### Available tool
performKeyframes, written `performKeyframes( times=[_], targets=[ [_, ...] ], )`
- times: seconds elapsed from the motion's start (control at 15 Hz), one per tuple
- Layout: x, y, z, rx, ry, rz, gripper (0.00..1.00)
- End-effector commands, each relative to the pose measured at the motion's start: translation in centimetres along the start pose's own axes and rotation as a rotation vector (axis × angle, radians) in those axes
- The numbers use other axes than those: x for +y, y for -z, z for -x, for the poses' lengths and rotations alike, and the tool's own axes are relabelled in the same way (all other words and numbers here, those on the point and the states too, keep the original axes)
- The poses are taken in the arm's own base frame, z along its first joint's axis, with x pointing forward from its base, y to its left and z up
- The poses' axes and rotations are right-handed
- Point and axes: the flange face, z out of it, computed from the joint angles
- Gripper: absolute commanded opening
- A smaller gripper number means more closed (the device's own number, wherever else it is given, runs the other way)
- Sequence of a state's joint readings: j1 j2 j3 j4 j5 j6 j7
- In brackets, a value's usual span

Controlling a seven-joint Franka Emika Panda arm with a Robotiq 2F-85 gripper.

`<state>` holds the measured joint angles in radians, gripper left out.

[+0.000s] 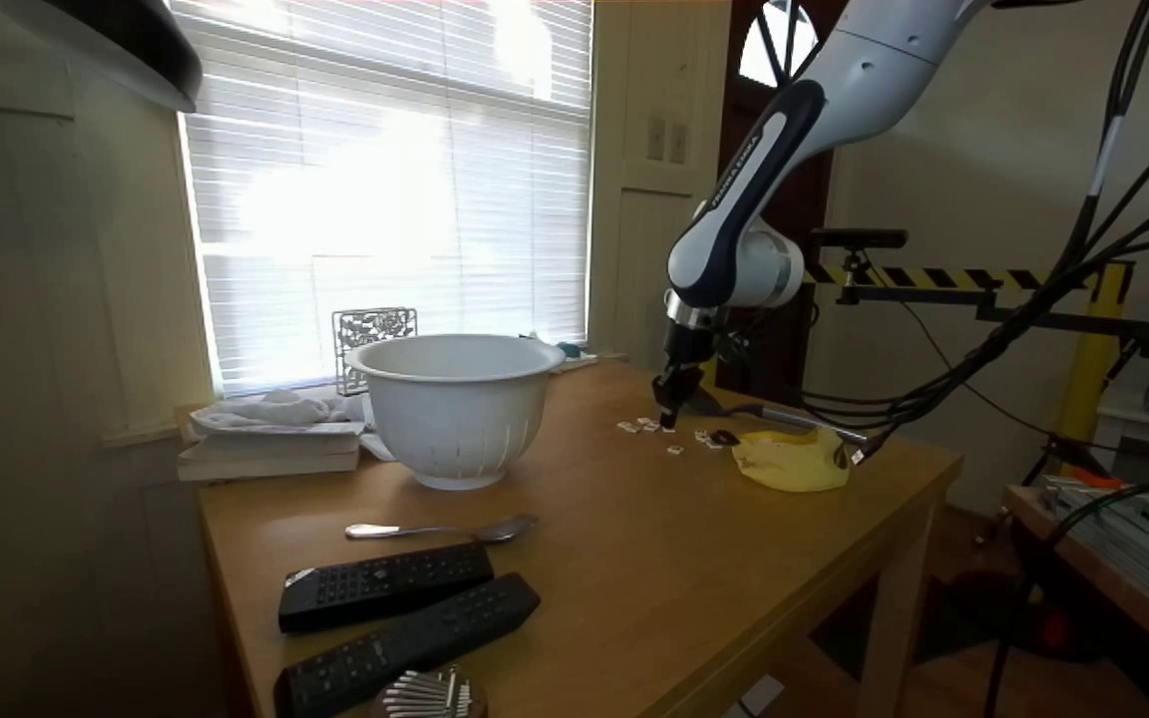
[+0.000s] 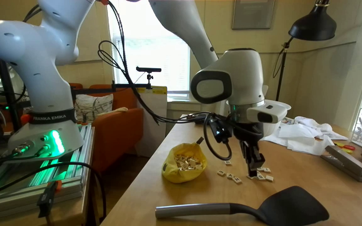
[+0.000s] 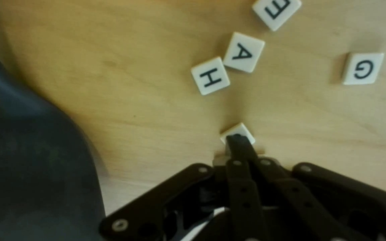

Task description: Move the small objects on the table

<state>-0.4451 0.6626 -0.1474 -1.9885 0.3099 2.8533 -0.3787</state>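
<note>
The small objects are cream-white letter tiles lying loose on the brown wooden table [image 1: 614, 558]. In the wrist view a tile marked H [image 3: 210, 76] touches or nearly touches one marked A [image 3: 244, 52]; an E tile [image 3: 276, 11] is at the top edge and a G tile [image 3: 363, 68] at the right. My gripper [image 3: 241, 142] is shut, pointing down, its fingertips over a tile [image 3: 242, 128] whose face they partly cover. Whether they touch it I cannot tell. Another tile [image 3: 220, 161] is mostly hidden behind the fingers. In an exterior view the gripper [image 2: 252, 174] stands low among several tiles.
A yellow bag [image 2: 172, 174] full of tiles stands nearby. A black spatula [image 2: 294, 207] lies close to the tiles. Elsewhere on the table are a white bowl [image 1: 455, 419], a spoon [image 1: 505, 529], two black remotes [image 1: 390, 586] and a stapler [image 2: 346, 163].
</note>
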Motion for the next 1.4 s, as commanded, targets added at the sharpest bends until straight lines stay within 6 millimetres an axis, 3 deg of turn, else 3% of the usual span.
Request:
performKeyframes(
  times=[0.0,0.33,0.6,1.0,1.33],
  targets=[
    [0.0,0.0,-0.3,-0.017,-0.014,-0.002,0.00],
    [0.6,-0.4,0.3,-0.044,-0.026,0.021,0.00],
    [-0.4,-0.3,1.6,-0.077,0.010,0.006,0.00],
    [-4.0,-0.3,2.8,-0.087,0.027,-0.038,0.00],
    [-7.4,-1.0,2.4,-0.075,0.045,-0.063,0.00]
  ],
)
